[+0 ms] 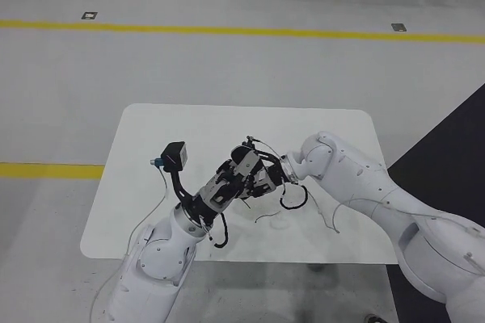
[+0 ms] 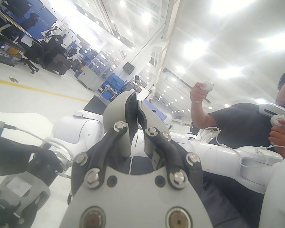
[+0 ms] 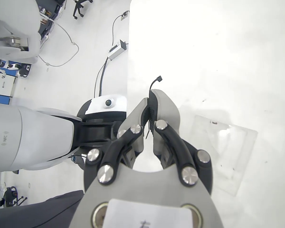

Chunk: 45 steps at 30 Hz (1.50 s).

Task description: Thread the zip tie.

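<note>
Both arms meet over the middle of the desk (image 1: 323, 137), wrists angled in toward each other, with the grippers close together well above its surface. My right gripper (image 3: 150, 95) is closed tight on the zip tie (image 3: 152, 85). The black strap runs lengthwise between the pads, comes out past the fingertips and curls over to its small square head (image 3: 159, 78), while a short length hangs back toward the palm. That wrist looks down at the desk, where a clear plastic tray (image 3: 237, 143) lies off to one side.

My left gripper (image 2: 135, 97) points upward, away from the desk, and is also pinched shut on a thin black strap. This strap lies along the fingers too and ends just beyond them in a small square head. It is not the far end of the same tie but a second one.

As I judge it, threading depends on lining a free tip up with a head's slot. Both ends stick out only a little, so I would need small wrist rotations, not long reaches.
</note>
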### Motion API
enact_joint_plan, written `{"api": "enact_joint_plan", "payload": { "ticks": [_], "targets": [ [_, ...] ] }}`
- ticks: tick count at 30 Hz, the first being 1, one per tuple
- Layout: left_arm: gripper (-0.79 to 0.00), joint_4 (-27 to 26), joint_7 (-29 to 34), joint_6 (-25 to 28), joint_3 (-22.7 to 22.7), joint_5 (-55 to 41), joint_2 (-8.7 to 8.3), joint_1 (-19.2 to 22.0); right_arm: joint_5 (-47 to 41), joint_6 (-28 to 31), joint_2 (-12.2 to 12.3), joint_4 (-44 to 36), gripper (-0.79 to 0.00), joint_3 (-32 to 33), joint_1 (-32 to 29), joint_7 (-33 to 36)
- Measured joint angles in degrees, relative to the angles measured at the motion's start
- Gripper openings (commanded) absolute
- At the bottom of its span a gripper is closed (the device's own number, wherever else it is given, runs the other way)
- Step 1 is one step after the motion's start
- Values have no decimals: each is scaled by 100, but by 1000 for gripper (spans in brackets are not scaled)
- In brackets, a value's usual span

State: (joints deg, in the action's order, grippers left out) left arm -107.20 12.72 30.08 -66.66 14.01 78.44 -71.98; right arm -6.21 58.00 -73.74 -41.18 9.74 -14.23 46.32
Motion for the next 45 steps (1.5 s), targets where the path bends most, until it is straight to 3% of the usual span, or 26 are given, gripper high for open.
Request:
{"api": "enact_joint_plan", "payload": {
  "ticks": [21,25,29,45],
  "targets": [
    [-785,0,0,0,0,0,0,0,-26,-46,10,-50,-785,15,-126,-52],
    [-785,0,0,0,0,0,0,0,-934,2,222,-342,-785,19,-443,0],
    [-785,0,0,0,0,0,0,0,-1867,1,634,-880,-785,-1,-517,0],
    [-785,0,0,0,0,0,0,0,-1804,0,604,-812,-785,0,-516,-1]
  ]
}}
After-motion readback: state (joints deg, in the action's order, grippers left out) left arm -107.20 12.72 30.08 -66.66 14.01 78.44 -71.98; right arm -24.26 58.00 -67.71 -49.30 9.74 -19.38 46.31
